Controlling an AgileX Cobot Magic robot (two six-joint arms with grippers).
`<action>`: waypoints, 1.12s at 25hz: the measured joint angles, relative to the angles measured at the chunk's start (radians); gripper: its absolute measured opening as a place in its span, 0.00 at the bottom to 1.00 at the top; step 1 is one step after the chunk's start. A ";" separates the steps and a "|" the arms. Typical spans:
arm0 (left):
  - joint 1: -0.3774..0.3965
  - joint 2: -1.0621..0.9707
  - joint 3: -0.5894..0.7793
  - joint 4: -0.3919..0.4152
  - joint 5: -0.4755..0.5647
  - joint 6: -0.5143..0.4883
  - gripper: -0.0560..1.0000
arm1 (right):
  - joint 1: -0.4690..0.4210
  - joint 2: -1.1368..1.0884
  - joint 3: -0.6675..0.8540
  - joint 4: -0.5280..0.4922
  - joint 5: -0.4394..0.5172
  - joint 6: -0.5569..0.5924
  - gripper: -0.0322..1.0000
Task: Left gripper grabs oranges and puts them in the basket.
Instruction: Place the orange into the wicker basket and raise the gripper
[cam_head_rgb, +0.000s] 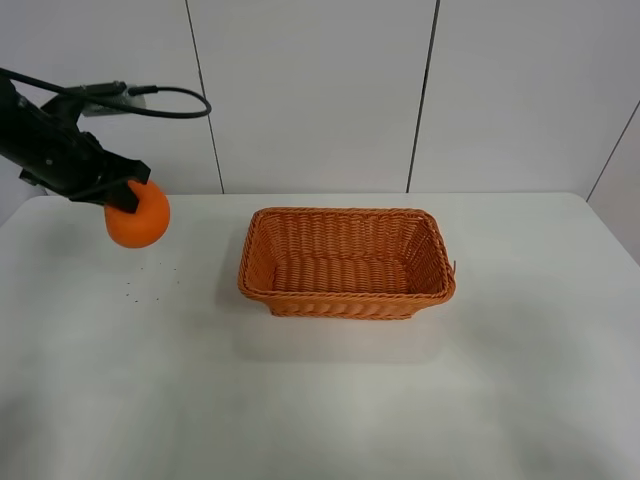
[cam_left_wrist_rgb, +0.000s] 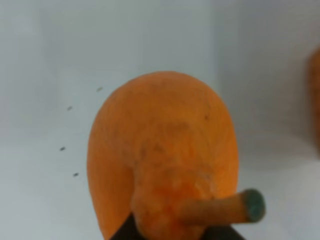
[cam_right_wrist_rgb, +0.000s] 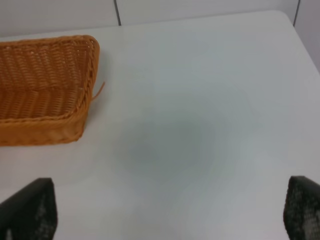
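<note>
My left gripper is shut on the orange and holds it in the air above the table's far left, well left of the basket. In the left wrist view the orange fills the frame with its knobbed top and stem toward the camera. The wicker basket is empty and stands at the table's middle; its corner shows in the right wrist view. My right gripper is open, its two fingertips showing at the frame's corners, over bare table right of the basket.
The white table carries a few small dark specks under the held orange. A white panelled wall stands behind the table's far edge.
</note>
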 joint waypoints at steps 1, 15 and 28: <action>-0.021 -0.033 0.000 -0.008 0.003 0.001 0.17 | 0.000 0.000 0.000 0.000 0.000 0.000 0.70; -0.392 0.114 -0.254 -0.021 0.013 -0.066 0.17 | 0.000 0.000 0.000 0.000 0.000 0.000 0.70; -0.526 0.543 -0.658 -0.021 0.132 -0.073 0.17 | 0.000 0.000 0.000 0.000 0.000 0.000 0.70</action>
